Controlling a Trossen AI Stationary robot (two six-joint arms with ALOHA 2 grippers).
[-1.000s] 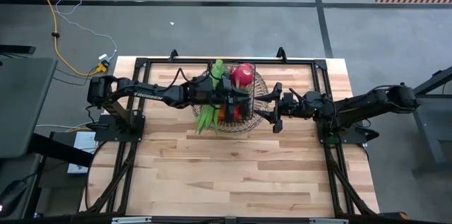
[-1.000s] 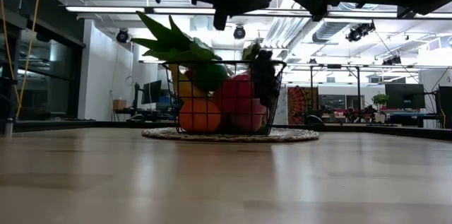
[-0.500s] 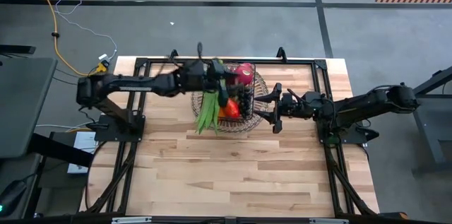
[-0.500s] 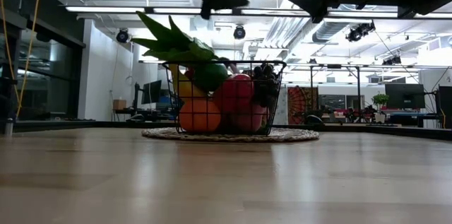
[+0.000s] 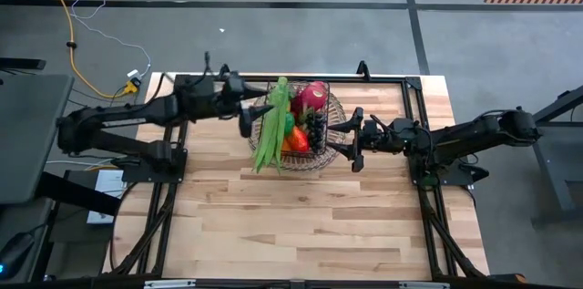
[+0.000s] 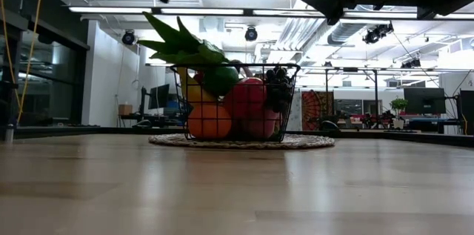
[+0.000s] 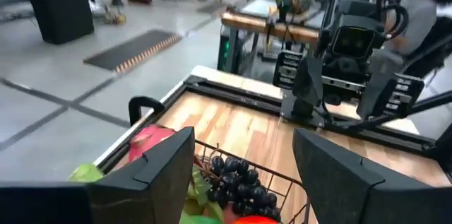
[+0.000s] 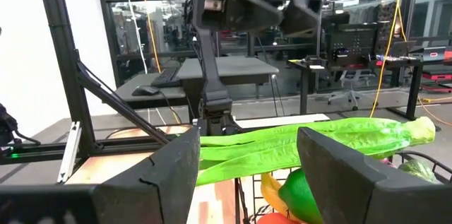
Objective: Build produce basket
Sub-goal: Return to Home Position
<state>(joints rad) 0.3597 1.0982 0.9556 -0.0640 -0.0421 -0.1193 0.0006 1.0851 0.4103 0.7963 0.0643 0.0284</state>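
Observation:
The dark wire basket stands on a round woven tray at the far middle of the table. It holds the produce: an orange, a green pepper, a red-pink fruit and dark grapes. Long green beans lean out over its left rim. My left gripper hangs open just left of the basket, raised well above the table, with nothing between its fingers. On the basket's right side my right gripper is open too, level and with nothing in it.
A black metal frame runs round the table's far edge and along both sides. The near half of the wooden top is bare wood. Beyond the table lie the room's desks and screens.
My left gripper was over the basket with the dark grapes hanging below it. It has opened and let them go, and they have settled inside the basket at its right end. It has then drawn back toward the table's left edge and risen.

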